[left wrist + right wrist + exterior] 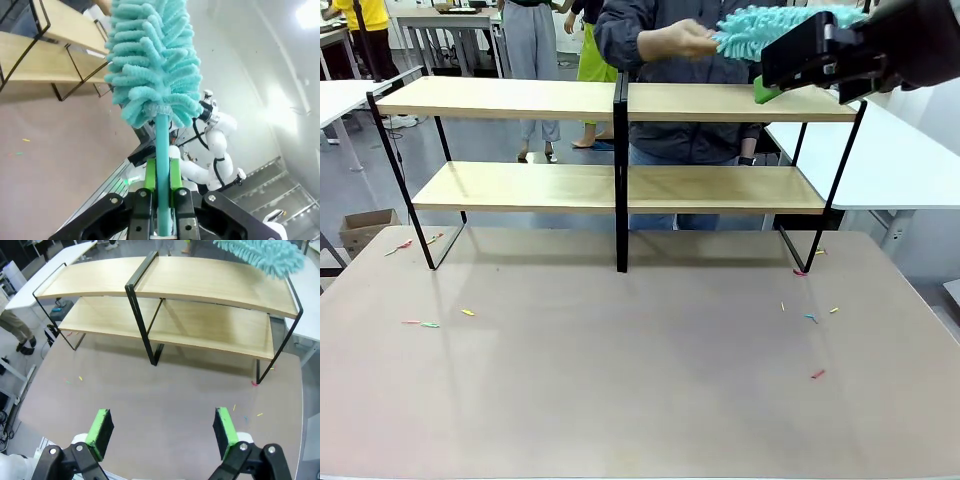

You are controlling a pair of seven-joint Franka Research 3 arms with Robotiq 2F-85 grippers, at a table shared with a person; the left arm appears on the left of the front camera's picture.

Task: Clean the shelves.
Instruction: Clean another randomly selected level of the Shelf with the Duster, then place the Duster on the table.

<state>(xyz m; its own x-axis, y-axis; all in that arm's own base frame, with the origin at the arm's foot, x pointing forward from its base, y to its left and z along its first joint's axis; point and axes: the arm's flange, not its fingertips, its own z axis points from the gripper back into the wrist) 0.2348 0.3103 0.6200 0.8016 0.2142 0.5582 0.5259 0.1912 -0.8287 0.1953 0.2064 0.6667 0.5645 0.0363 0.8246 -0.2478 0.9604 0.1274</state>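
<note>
Shelves (620,145) stood at the counter's (620,380) far side; person's hand (675,40) touched the duster (770,25). Left claw (162,187) clamped its handle; best sweep lightly along the top board. Right claw (162,432) gaped empty.

shelves (620,140) | two light-wood tiers, thin black frame, black centre post | upright on table's far part | boards bare
</note>
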